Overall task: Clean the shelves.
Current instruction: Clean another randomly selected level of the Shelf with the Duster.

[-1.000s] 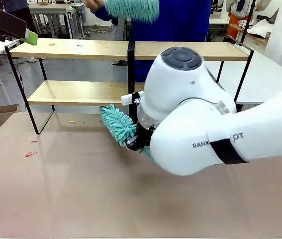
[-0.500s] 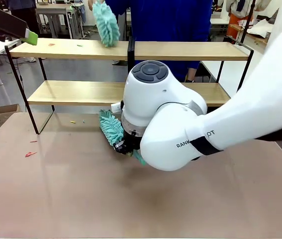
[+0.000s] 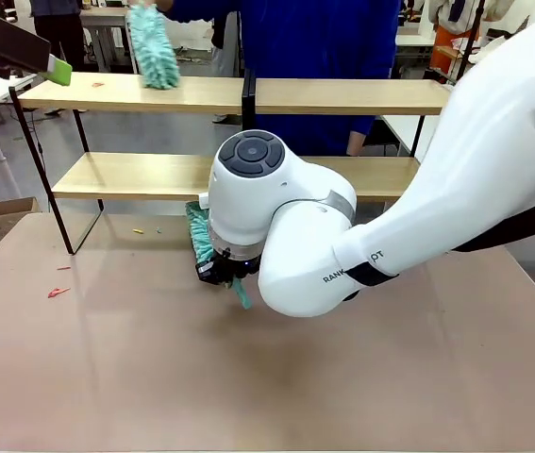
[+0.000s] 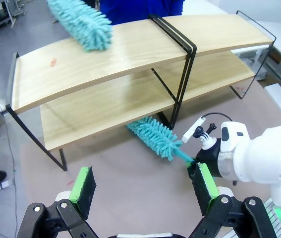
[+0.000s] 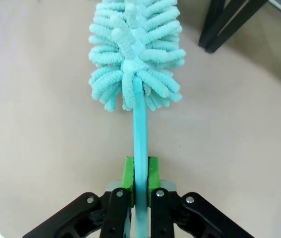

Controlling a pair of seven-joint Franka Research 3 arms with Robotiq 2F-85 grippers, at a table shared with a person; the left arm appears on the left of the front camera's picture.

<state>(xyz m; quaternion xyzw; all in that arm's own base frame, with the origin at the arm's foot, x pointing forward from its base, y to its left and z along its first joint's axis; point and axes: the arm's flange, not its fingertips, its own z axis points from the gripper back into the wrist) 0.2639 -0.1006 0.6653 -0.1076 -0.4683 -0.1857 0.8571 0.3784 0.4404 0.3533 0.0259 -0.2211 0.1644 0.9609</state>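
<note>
Our right hand (image 5: 140,172) grips a teal duster (image 5: 135,54), beige table (image 5: 41,124) beneath, pale wooden shelves (image 4: 130,52) ahead; our left hand (image 4: 142,183) gapes.

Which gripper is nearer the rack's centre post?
Right. The right gripper, shut on the duster, sits low in front of the centre post; the left gripper hangs open by the rack's left end.

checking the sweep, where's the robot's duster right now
In the front view the duster sits in the right gripper, over the table just left of centre, its head reaching in under the front edge of the lower board of the shelves.
</note>
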